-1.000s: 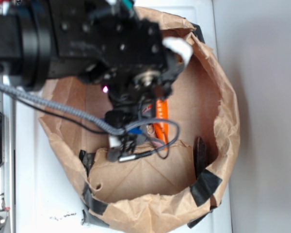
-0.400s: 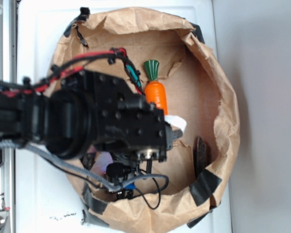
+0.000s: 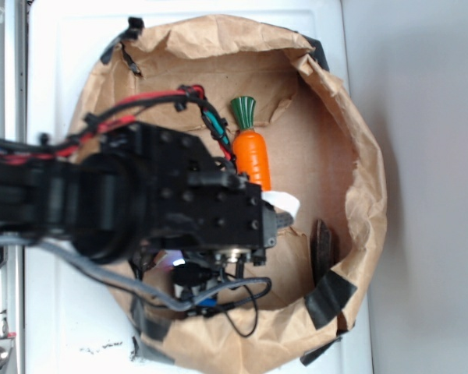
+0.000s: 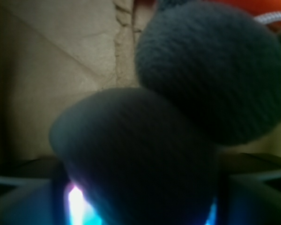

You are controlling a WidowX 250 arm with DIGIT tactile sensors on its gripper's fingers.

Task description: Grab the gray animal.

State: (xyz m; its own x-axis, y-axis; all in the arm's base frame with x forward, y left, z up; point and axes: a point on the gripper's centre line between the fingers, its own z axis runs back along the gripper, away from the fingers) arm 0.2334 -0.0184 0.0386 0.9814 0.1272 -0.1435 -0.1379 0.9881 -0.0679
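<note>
The gray animal (image 4: 178,122), a dark-gray plush, fills the wrist view as two rounded fuzzy lumps, very close to the camera. Its lower lump sits between the two dark fingers of my gripper (image 4: 140,206), which stand wide apart at the bottom corners, so the gripper is open around it. In the exterior view the black arm covers the bag's lower left, and the gripper (image 3: 207,284) points down into the bag. The gray animal is hidden under the arm there.
An orange carrot (image 3: 252,152) with a green top lies in the crumpled brown paper bag (image 3: 359,179), just above the arm. Black tape (image 3: 327,300) patches the bag's rim. A dark flat piece (image 3: 321,249) leans on the right inner wall. The bag rests on a white surface (image 3: 62,47).
The arm has swung from the bag's upper part down to its lower left, uncovering the carrot. In the last half second it has shifted only slightly.
</note>
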